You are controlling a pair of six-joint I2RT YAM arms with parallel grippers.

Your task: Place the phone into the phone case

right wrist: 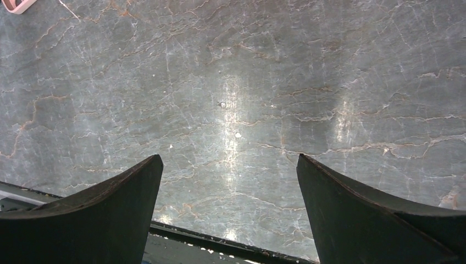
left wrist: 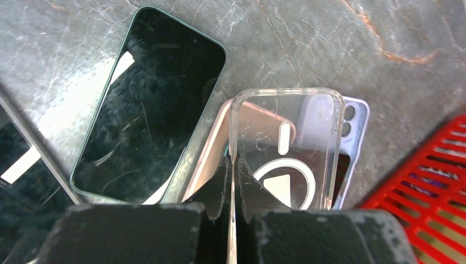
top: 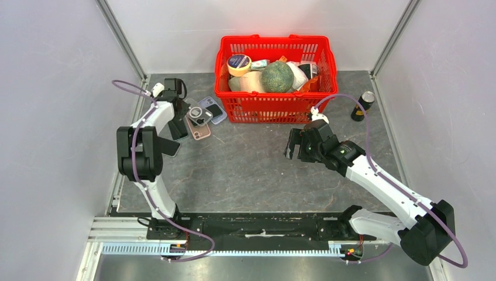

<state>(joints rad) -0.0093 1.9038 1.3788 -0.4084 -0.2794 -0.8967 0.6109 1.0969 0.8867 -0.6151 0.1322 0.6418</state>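
My left gripper point(left wrist: 232, 165) is clenched on the near rim of the clear case point(left wrist: 286, 137), pinching one thin wall, I judge, to lift it. The case sits over a pink phone point(left wrist: 209, 154) case, with a dark phone point(left wrist: 148, 104) just left. The left arm reaches far-left beside the basket point(top: 225, 70). The right gripper point(right wrist: 228, 159) hangs released over the table point(right wrist: 231, 82).

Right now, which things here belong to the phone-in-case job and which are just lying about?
Job: clear case, pinched by left gripper; dark-screened phone; pink phone case beneath the clear case; open right gripper.
Lying about: red basket of oddments; can; lavender phone or case, likely spare.
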